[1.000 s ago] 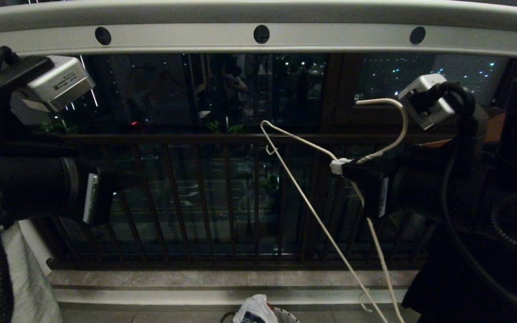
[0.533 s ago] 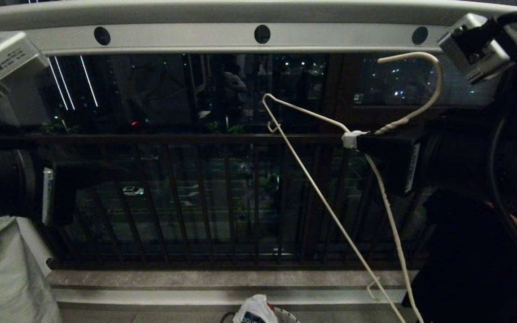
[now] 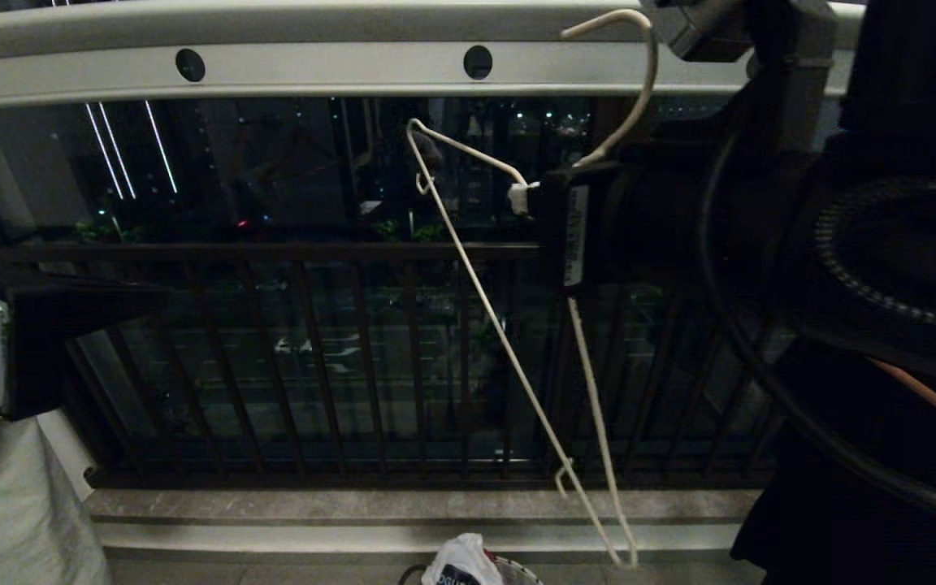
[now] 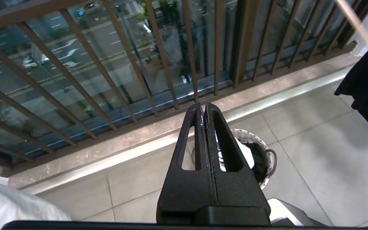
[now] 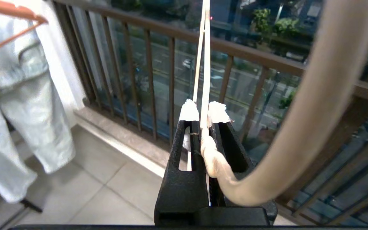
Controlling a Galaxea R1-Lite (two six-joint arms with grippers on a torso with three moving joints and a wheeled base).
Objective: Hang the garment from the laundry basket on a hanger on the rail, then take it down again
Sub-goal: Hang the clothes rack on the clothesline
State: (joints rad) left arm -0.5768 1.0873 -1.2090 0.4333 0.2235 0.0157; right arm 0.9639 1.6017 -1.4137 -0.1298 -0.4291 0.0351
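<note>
The white wire hanger [image 3: 509,349] hangs empty from my right gripper [image 3: 523,197], which is shut on its twisted neck [image 5: 211,159]. The hook [image 3: 639,49] stands at the height of the pale grey rail [image 3: 314,69]; I cannot tell whether it touches. My left gripper [image 4: 202,107] is shut and empty, low at the left of the head view [image 3: 151,296]. Below on the floor, the white garment [image 4: 246,153] with dark print lies in the round white laundry basket [image 4: 268,172], and shows at the head view's bottom edge [image 3: 460,565].
A dark brown railing [image 3: 354,357] of vertical bars with glass behind it runs across, above a stone ledge [image 3: 354,508]. Pale trousers [image 5: 21,95] hang at the left on an orange wire hanger [image 5: 11,12]. Black cloth [image 3: 842,528] hangs at the right.
My right gripper has carried the hanger up and to the left, raising its hook from below the rail to rail height. My left gripper has drifted left and up.
</note>
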